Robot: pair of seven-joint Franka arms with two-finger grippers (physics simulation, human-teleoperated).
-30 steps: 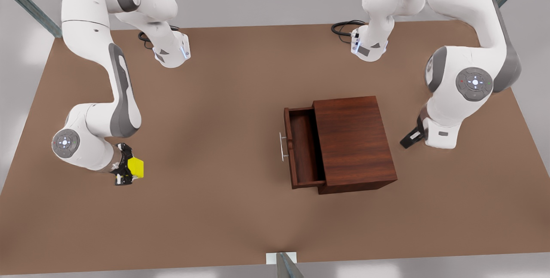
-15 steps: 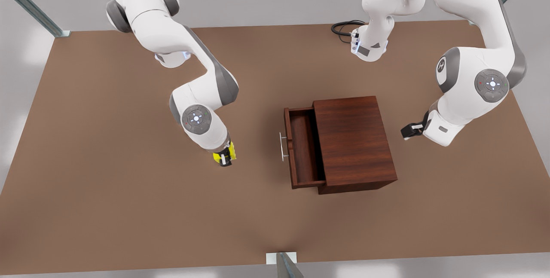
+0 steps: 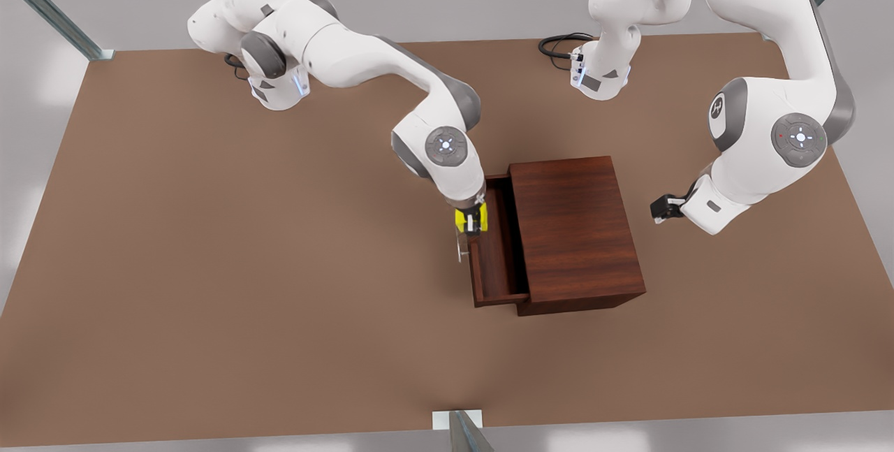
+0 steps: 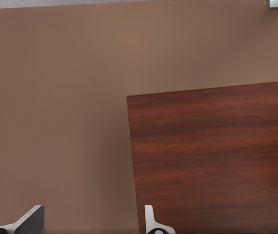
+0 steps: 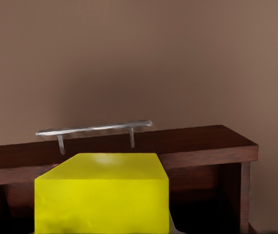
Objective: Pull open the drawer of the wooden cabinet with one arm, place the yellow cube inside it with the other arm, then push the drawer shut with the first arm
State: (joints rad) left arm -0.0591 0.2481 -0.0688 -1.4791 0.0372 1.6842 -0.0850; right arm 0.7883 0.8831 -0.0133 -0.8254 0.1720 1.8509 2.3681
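Note:
The wooden cabinet (image 3: 576, 228) stands right of the table's middle in the front view. Its drawer (image 3: 497, 246) is pulled out toward the front view's left, with the silver handle (image 3: 459, 242) on its front. My right gripper (image 3: 472, 223) hangs over the far part of the open drawer, just inside its front, shut on the yellow cube (image 3: 462, 220). In the right wrist view the cube (image 5: 102, 195) hides part of the drawer front (image 5: 188, 146), with the handle (image 5: 95, 128) showing above it. My left gripper (image 3: 660, 209) waits open beside the cabinet on the front view's right. Its fingers (image 4: 29, 222) stand apart, facing the cabinet top (image 4: 207, 156).
The brown table (image 3: 244, 298) stretches wide to the front view's left and front. Both arm bases (image 3: 279, 89) (image 3: 601, 78) and a black cable (image 3: 559, 43) sit at the far edge. A metal post (image 3: 464, 431) stands at the near edge.
My right arm carried the yellow cube from the front view's left across the table to above the open drawer. The left gripper drew slightly away from the cabinet.

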